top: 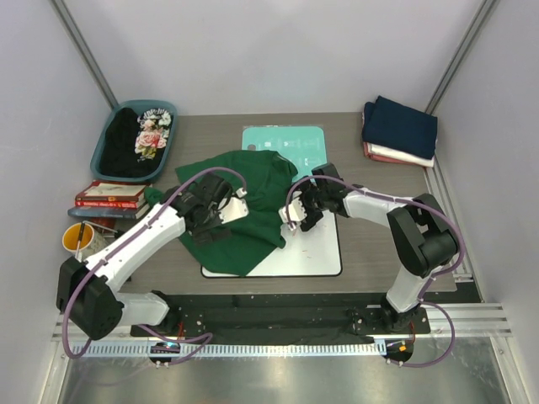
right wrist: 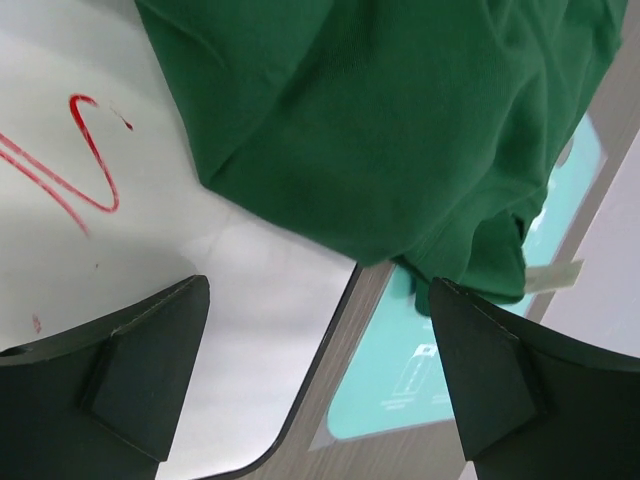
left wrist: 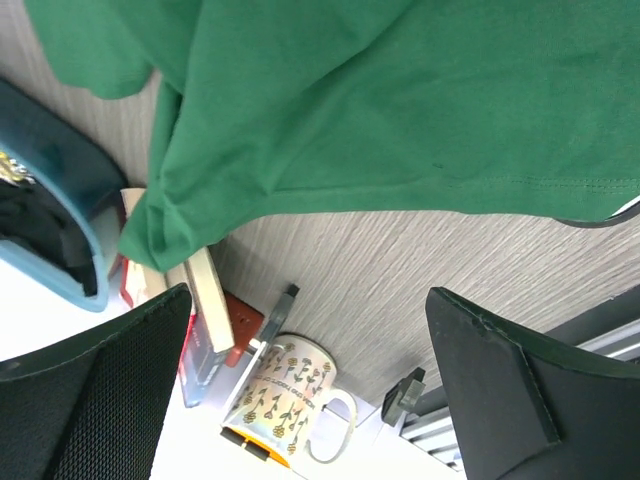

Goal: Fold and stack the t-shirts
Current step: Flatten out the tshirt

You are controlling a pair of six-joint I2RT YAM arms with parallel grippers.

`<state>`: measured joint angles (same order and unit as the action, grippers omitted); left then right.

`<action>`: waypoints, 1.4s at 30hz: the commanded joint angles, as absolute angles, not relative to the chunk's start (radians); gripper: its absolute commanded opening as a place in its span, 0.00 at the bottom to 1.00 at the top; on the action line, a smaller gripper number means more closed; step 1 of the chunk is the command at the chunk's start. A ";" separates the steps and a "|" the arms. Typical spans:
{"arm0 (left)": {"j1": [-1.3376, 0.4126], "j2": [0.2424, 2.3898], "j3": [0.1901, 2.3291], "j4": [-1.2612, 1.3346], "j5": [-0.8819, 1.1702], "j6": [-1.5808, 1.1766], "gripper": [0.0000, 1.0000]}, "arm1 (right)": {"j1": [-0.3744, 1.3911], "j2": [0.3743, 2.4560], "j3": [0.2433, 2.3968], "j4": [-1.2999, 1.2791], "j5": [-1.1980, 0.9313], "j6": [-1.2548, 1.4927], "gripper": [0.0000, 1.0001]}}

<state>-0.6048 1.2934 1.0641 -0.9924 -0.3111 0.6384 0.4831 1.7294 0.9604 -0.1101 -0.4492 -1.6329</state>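
While both grippers hang spread wide over the cloth with nothing between their fingers, your risks begin close in. Your left gripper (left wrist: 310,375) looks down past the hem of the green shirt (top: 253,198), which lies bunched across the whiteboard (top: 316,252). One sleeve is draped onto the books (top: 108,198) at the left. If you pull that side hard, the sleeve may drag the books toward the mug (top: 77,239) just beside them.

Your right gripper (right wrist: 320,375) hovers over a thick, doubled fold at the whiteboard's edge. A pinch there could catch several layers, or the board itself, and spoil the fold. Farther back, the shirt overlaps the teal board (top: 295,141), which may slide along with it.

As for containers, the mug holds a thin stick-like thing; you cannot tell what it is. The blue basket (top: 98,150) at the far left holds the black floral shirt (top: 139,141). The folded stack (top: 400,128) waits far right.
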 commanded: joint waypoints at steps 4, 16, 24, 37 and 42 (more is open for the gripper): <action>-0.597 1.246 1.157 -0.963 -0.342 0.704 1.00 | 0.522 1.773 0.910 -0.109 -0.500 -1.753 0.95; -0.592 1.262 1.275 -0.980 -0.338 0.703 1.00 | 0.577 1.908 0.956 0.096 -0.419 -1.678 0.36; -0.592 1.247 1.238 -0.985 -0.287 0.713 1.00 | 0.569 1.864 1.154 0.056 -0.118 -1.631 0.01; -0.603 1.328 1.249 -0.899 -0.141 0.787 1.00 | 0.296 1.845 1.396 -0.569 0.259 -1.787 0.01; -0.666 1.406 1.262 -0.844 -0.054 0.782 1.00 | 0.252 1.856 1.324 -0.592 0.336 -1.767 0.01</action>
<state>-0.6155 1.3598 1.2304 -0.9245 -0.1627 0.7692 0.2516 1.8618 1.3663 -0.5014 0.2153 -1.7550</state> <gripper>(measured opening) 0.997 0.038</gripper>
